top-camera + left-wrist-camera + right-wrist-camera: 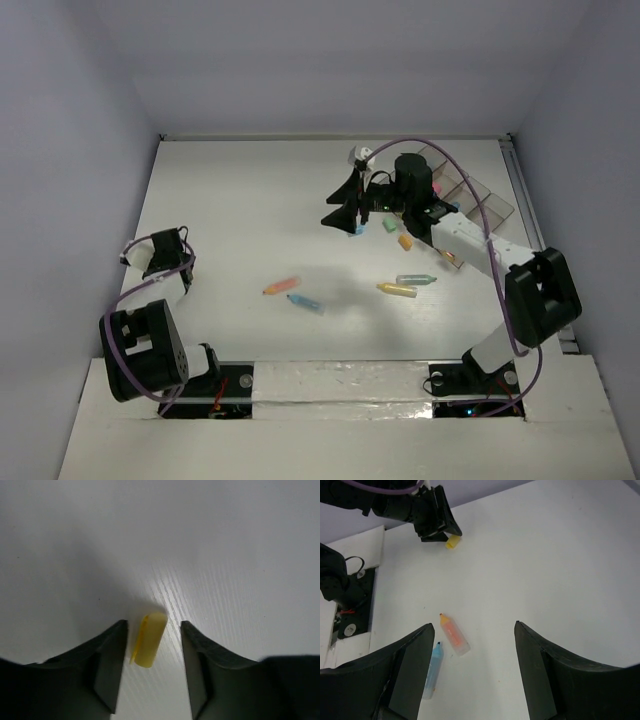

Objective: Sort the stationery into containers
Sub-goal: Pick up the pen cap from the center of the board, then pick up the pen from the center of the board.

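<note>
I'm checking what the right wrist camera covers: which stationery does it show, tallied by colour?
Orange marker: 1
Blue marker: 1
Yellow piece: 1
Total: 3

The left arm [148,345] and right arm [535,295] are built of chunky black joint housings joined by white links. A purple cable [390,487] loops loosely along each. The left fingers [107,670] and right fingers [407,672] are matte black wedges with curved inner faces
</note>
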You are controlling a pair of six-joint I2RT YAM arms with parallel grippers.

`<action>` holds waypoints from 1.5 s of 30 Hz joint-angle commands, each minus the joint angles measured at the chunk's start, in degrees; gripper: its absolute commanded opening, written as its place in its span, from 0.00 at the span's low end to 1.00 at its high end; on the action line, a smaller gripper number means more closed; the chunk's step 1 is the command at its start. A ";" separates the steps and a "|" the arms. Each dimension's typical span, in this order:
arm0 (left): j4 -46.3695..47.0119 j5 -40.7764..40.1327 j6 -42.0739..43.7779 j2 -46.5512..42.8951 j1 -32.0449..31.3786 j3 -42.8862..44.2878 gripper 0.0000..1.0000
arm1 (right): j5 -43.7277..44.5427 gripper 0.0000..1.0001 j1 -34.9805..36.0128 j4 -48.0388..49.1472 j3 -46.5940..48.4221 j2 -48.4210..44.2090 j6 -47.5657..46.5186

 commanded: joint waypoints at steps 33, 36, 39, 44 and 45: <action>48.83 33.09 14.60 -10.69 -42.03 1.57 0.00 | 33.02 0.12 -8.69 -13.08 -9.63 -14.16 18.22; 58.36 41.11 11.96 -9.72 -42.65 -0.99 0.00 | 30.38 0.17 -8.69 -19.68 -13.07 -17.67 18.67; 62.41 45.85 9.85 -10.94 -42.65 -2.83 0.00 | 32.91 0.31 -8.69 -26.78 -19.47 -22.23 19.01; 60.76 45.25 8.88 -16.99 -43.17 -5.81 0.00 | 37.49 0.68 -8.69 -39.80 -21.78 -21.90 20.77; 59.36 44.98 8.88 -17.88 -43.17 -6.08 0.00 | 37.75 0.70 -8.69 -40.77 -21.25 -21.11 21.65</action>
